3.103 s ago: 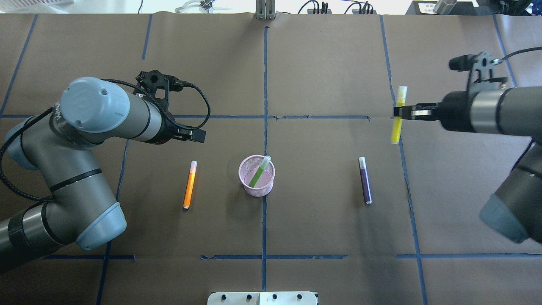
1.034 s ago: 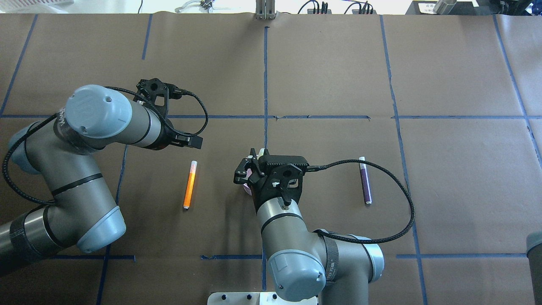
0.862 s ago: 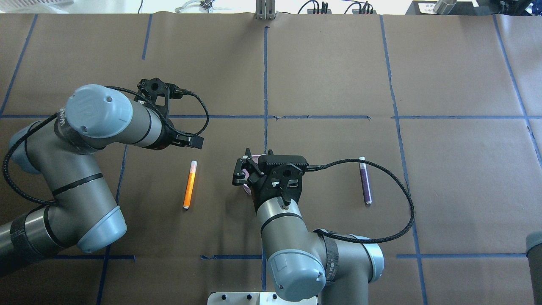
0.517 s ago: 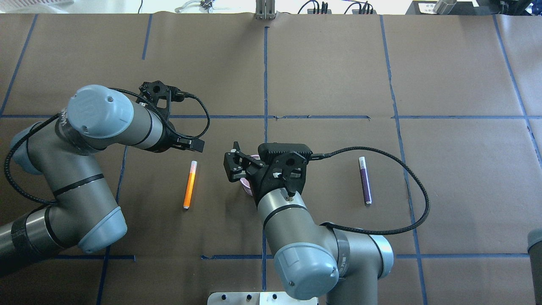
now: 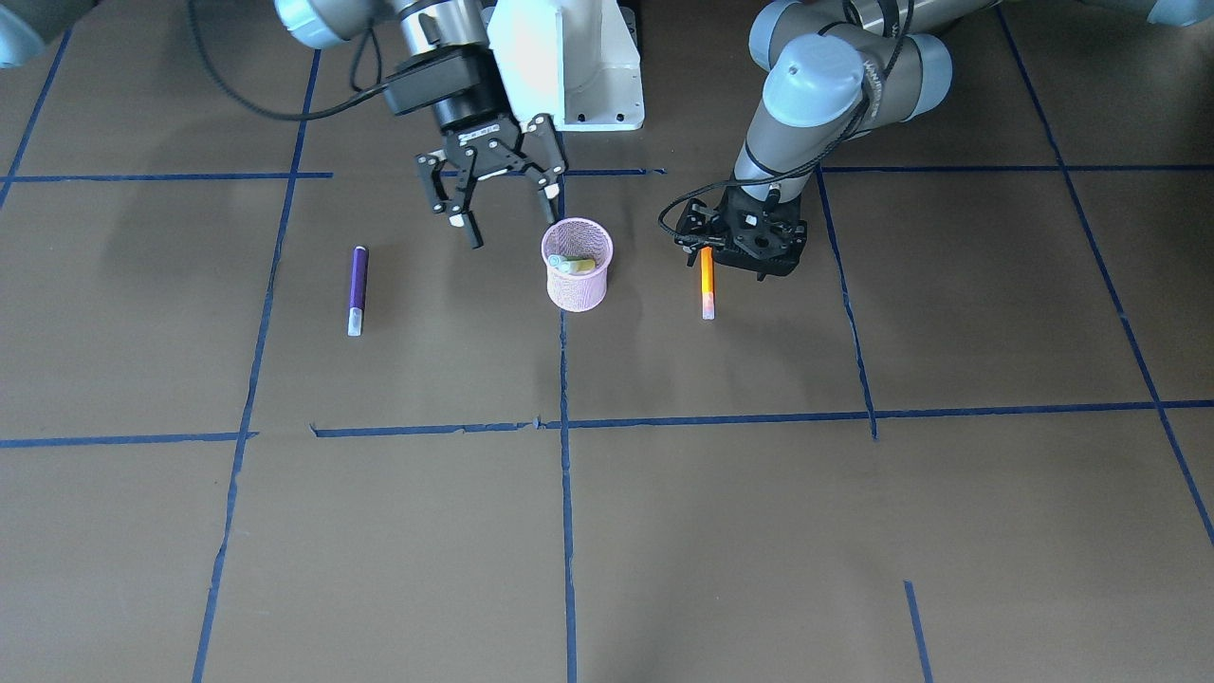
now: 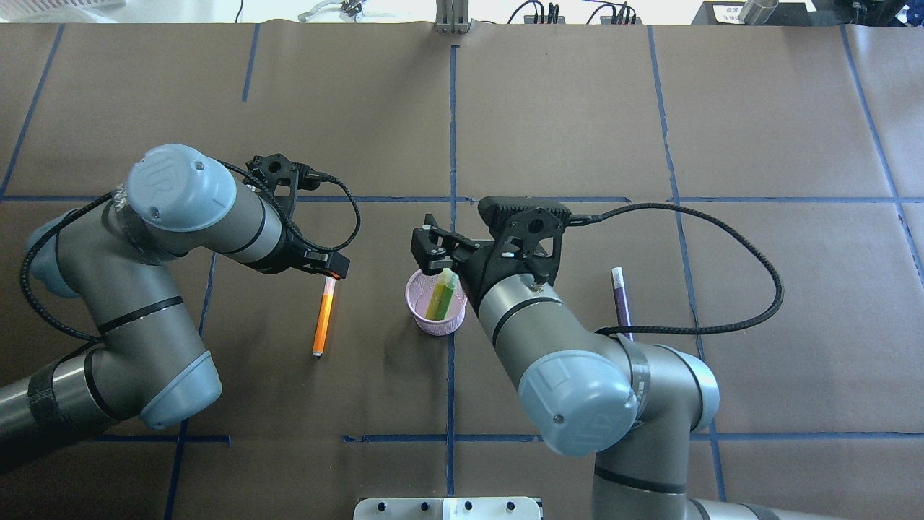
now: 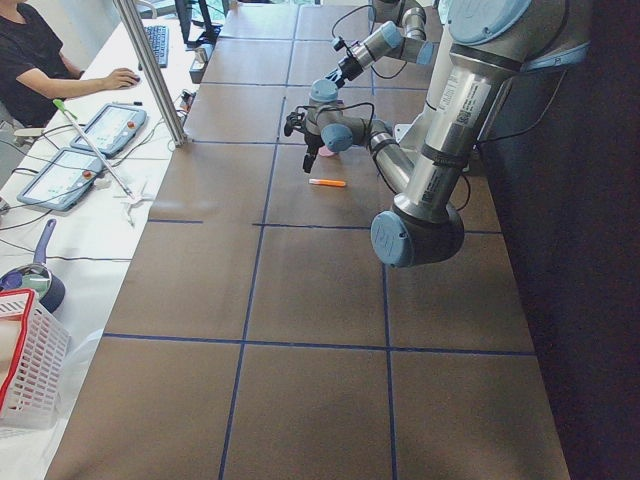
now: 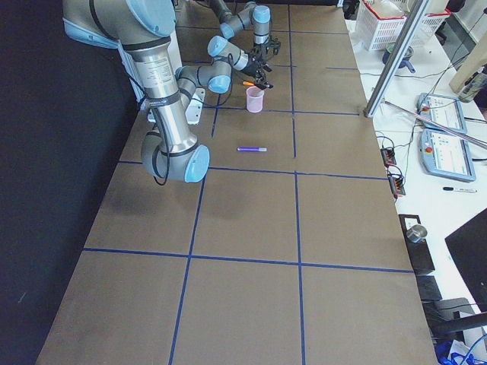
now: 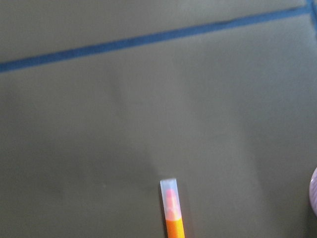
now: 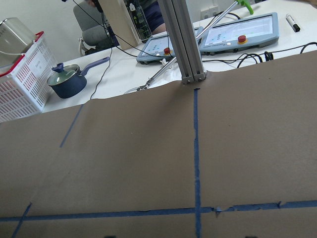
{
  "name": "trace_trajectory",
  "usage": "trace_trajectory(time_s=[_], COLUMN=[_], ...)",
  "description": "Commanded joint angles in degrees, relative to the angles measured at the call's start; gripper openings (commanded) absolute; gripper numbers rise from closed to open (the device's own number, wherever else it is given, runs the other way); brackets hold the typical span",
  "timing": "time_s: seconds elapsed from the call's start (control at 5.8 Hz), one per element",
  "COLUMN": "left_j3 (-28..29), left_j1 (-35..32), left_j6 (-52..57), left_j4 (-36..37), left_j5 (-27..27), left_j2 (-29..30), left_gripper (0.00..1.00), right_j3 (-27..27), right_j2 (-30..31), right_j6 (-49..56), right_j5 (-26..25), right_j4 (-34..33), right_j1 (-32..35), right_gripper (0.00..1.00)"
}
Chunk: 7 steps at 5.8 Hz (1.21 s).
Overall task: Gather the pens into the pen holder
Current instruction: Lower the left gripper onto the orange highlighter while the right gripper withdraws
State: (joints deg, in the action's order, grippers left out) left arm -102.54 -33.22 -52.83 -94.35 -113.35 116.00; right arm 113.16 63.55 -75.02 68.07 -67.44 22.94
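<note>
The pink mesh pen holder [image 6: 433, 320] [image 5: 579, 285] stands mid-table with a green pen and a yellow pen [image 6: 439, 297] leaning inside it. My right gripper [image 5: 501, 216] [image 6: 431, 249] hangs open and empty above the holder, slightly to its far side. An orange pen [image 6: 323, 321] [image 5: 707, 285] lies on the holder's left. My left gripper [image 6: 330, 266] hovers over its pale end, apparently open, its fingers mostly hidden. That pale end [image 9: 169, 197] shows at the bottom of the left wrist view. A purple pen [image 6: 622, 303] [image 5: 358, 285] lies flat to the right, partly behind my right arm.
Brown paper with blue tape lines covers the table. The white robot base [image 5: 569, 66] sits at the near edge. A metal post [image 8: 396, 61], control tablets [image 8: 441, 144] and a white basket [image 7: 25, 370] stand beyond the far edge, where a person sits.
The right gripper carried the yellow pen from the far right to the holder, let go, and drew back open. The left gripper moved down over the orange pen's pale end.
</note>
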Motion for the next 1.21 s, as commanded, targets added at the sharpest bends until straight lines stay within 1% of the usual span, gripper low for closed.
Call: trace_trajectory(time_s=[0.0,0.17,0.34,0.52,0.69,0.86,1.03], left_j3=[3.90,4.89,7.07,7.44,7.53,7.79,7.97], left_j1=[1.22,1.31,1.31,1.31,1.23,1.23,1.23], left_j6=[2.90,3.00,2.91,2.82,2.82,2.56,2.64], left_j4=[2.16,1.98,1.98,1.89,1.89,1.89,1.89], left_j5=[-0.82,-0.99,-1.08,-1.17,-1.17,-1.17,-1.17], left_j2=[1.34,1.77,3.34,3.88,4.06,3.98,3.97], left_gripper=[1.00,1.00,0.94,0.82,0.70,0.62,0.61], right_j3=[2.31,3.37,3.38,3.29,3.12,3.03,3.03], right_j2=[5.15,7.62,8.86,10.79,12.37,12.56,12.91], right_j6=[2.06,3.64,4.09,7.84,10.92,11.04,11.04], right_j5=[16.59,24.14,33.96,43.46,48.86,48.91,48.91], right_j4=[0.03,0.03,0.03,-0.06,-0.06,-0.06,-0.06], right_j1=[10.24,15.07,20.69,25.97,28.98,29.09,29.09], right_gripper=[0.90,0.90,0.90,0.90,0.90,0.91,0.91])
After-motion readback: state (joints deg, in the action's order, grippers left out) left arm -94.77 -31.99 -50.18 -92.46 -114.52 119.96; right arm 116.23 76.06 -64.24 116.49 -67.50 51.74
